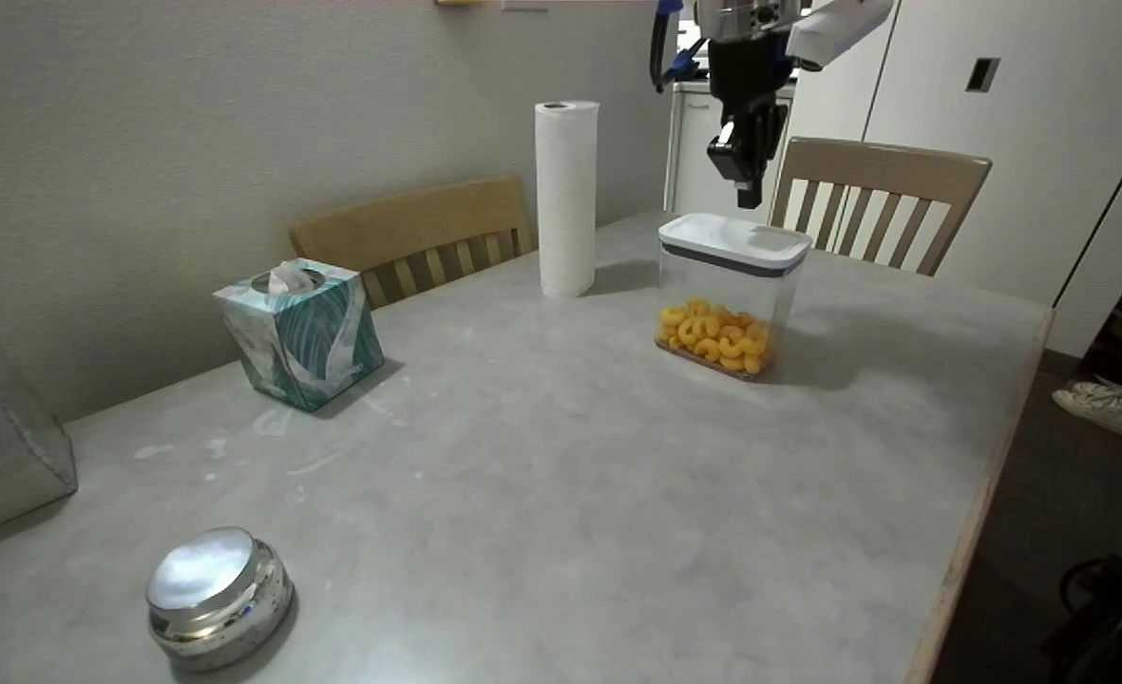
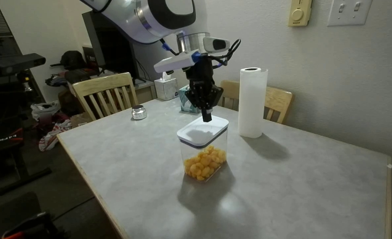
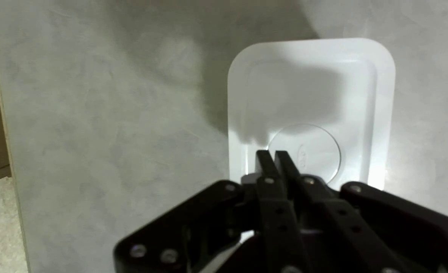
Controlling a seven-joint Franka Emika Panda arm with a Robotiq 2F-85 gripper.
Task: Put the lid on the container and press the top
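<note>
The flat white lid [image 1: 732, 241] sits on the clear container [image 1: 732, 288], with a dark seal band under its rim. It also shows in the exterior view [image 2: 192, 133] and from above in the wrist view [image 3: 311, 87]. The container [image 2: 190, 151] stands upright with yellow-orange pieces inside. The top, a round button [image 3: 322, 151], lies in the lid's middle, partly hidden by my fingers. My gripper [image 3: 272, 153] has its fingers together with a thin gap and nothing between them. It points down over the lid in both exterior views [image 1: 749, 199] [image 2: 206, 119], apparently just above it.
A paper towel roll [image 1: 567, 199] stands near the container. A teal tissue box [image 1: 302, 332], a grey tissue box [image 1: 9, 456] and a shiny metal dome [image 1: 218, 598] stand farther along the grey table [image 1: 570, 513]. Wooden chairs [image 1: 418, 233] line the table's edges.
</note>
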